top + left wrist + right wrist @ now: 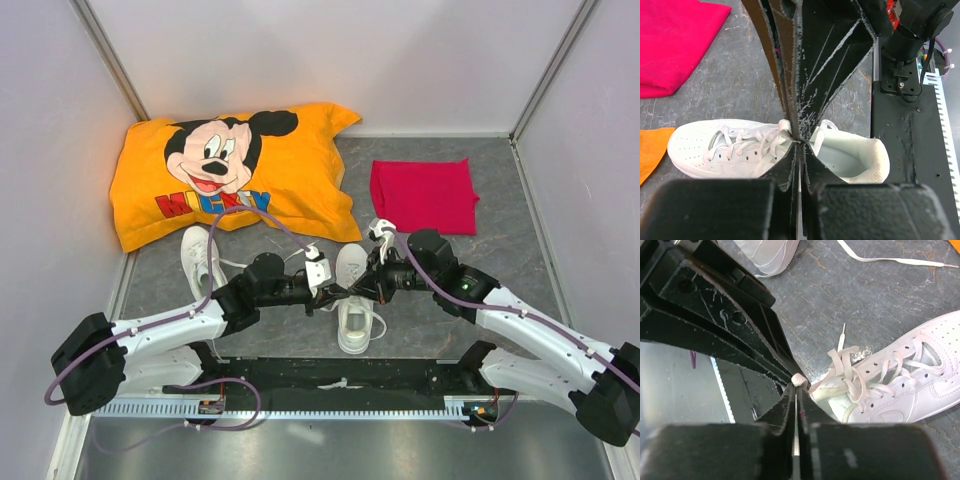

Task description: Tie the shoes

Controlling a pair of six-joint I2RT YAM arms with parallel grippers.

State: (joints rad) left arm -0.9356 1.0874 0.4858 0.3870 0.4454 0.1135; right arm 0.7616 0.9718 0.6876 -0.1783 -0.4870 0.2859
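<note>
Two white shoes lie on the grey floor. One shoe (pixel 353 300) is at the centre; the other shoe (pixel 200 258) is to its left, with a loose lace (pixel 890 261) trailing from it. My left gripper (pixel 335 293) and right gripper (pixel 352 292) meet tip to tip over the centre shoe's tongue. In the left wrist view my left gripper (pixel 800 145) is shut, with the lace (pixel 784 129) of the shoe (pixel 730 150) drawn up to its tips. In the right wrist view my right gripper (pixel 796 386) is shut on a lace loop (pixel 799 379) above the shoe (pixel 910 385).
An orange Mickey pillow (pixel 235 175) lies at the back left and a red cloth (pixel 423 195) at the back right. The black base plate (pixel 340 378) and a toothed rail run along the near edge. Grey walls close in on three sides.
</note>
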